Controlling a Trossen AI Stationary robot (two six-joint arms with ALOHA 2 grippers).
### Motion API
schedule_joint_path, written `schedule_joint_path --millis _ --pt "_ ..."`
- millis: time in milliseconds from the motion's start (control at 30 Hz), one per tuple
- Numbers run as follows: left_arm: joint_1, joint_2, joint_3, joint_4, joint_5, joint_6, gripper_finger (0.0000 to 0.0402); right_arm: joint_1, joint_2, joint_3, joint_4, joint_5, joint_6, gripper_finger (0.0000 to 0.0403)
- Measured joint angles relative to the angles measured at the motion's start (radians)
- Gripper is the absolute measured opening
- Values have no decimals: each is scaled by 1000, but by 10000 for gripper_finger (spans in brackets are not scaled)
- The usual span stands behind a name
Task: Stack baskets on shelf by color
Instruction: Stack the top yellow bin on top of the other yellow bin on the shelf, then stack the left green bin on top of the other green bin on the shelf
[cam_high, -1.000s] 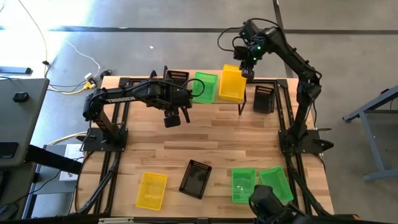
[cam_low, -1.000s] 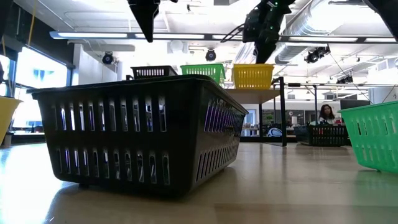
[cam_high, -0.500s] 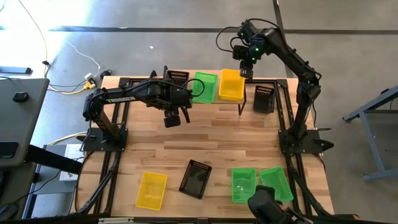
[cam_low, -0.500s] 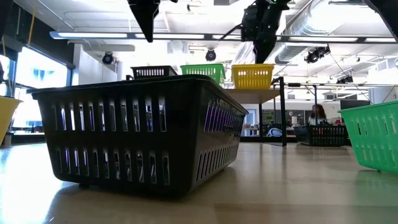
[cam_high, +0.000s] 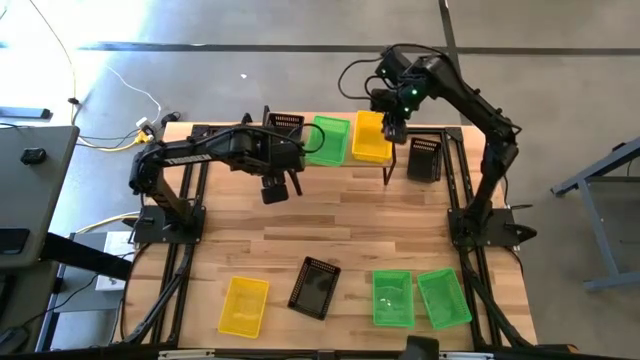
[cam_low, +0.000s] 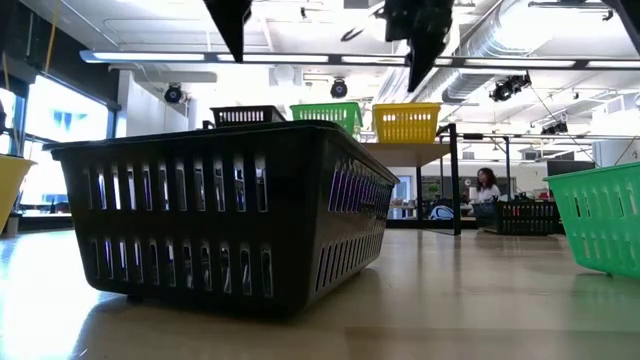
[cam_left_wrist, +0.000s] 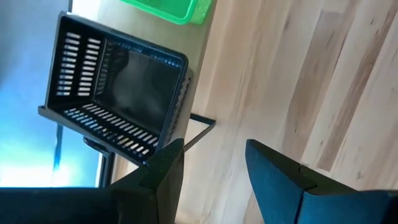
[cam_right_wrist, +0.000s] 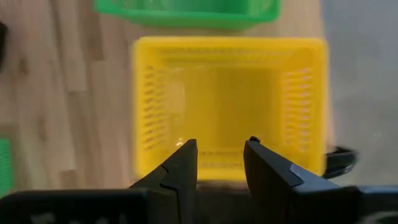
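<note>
Three baskets stand in a row on the shelf (cam_low: 425, 146) at the table's far edge: black (cam_high: 287, 124), green (cam_high: 328, 140) and yellow (cam_high: 371, 138). My right gripper (cam_right_wrist: 221, 144) hangs open above the yellow basket (cam_right_wrist: 230, 102), over its right-hand end, touching nothing. My left gripper (cam_high: 275, 190) hangs open over the table just in front of the shelf, near the black basket (cam_left_wrist: 118, 99). A yellow basket (cam_high: 244, 305), a black one (cam_high: 314, 287) and two green ones (cam_high: 392, 298) rest on their bottoms along the near edge.
Another black basket (cam_high: 424, 158) lies on the table right of the shelf. In the low view the near black basket (cam_low: 220, 215) fills the foreground. Bare wood spans the table's middle. A person (cam_low: 487, 190) shows far back in the room.
My right gripper has risen away from the yellow basket's rim and shifted slightly toward the table's near edge. The yellow basket stays on the shelf beside the green one.
</note>
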Motion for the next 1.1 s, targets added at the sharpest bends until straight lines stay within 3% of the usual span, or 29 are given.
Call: schedule_joint_path --millis 267,500,733,1100 --pt "-15 -146 -136 118 13 -57 161 78 -81 -45 0 -21 134 117" --pt "-28 -258 -245 165 44 -76 161 213 -166 -169 1 -16 331 117" --pt "-74 -368 -381 200 100 -74 161 436 -237 -270 64 18 653 117" --pt "-190 -504 -570 340 225 -74 161 855 -249 -423 196 86 1139 117"
